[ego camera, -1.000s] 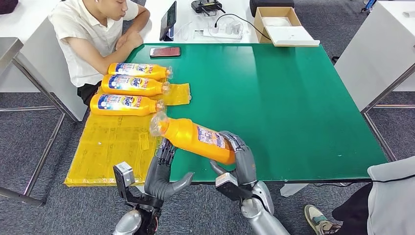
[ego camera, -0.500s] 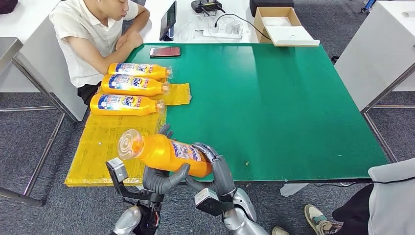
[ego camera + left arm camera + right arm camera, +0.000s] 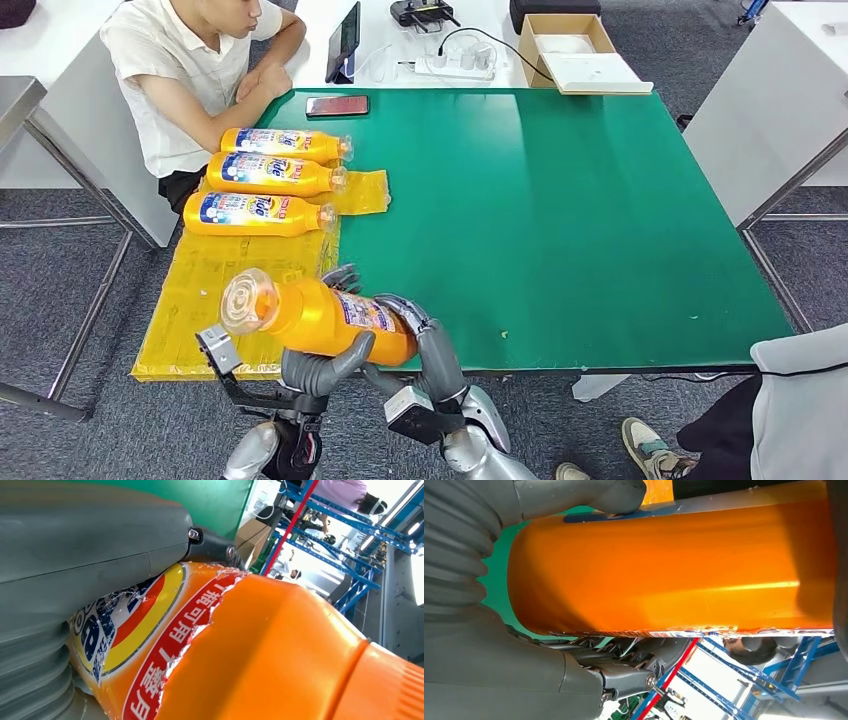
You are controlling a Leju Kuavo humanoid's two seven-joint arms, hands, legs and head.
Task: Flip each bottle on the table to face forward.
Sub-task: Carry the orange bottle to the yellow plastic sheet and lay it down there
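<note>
An orange detergent bottle (image 3: pixel 320 318) hangs over the table's near-left edge, its clear cap toward me and to the left. My left hand (image 3: pixel 318 362) grips it from below and my right hand (image 3: pixel 432 347) wraps its base end. The left wrist view has the bottle (image 3: pixel 240 645) close up with its red and blue label, held by the left hand (image 3: pixel 75 580). Close up in the right wrist view lies the bottle's plain orange side (image 3: pixel 674 570) inside the right hand (image 3: pixel 469 630). Three more orange bottles (image 3: pixel 262 172) lie labels-up at the table's far left.
A yellow plastic sheet (image 3: pixel 215 295) covers the green table's (image 3: pixel 560 210) left strip. A seated person (image 3: pixel 185 70) rests arms at the far-left corner beside a phone (image 3: pixel 337 105). A cardboard box (image 3: pixel 575 50) stands behind. Another person's knee and shoe (image 3: pixel 790 410) lie at the near right.
Both hands have carried the bottle left and toward me, from over the green table to over the near edge. My left hand, spread below it before, now grips it.
</note>
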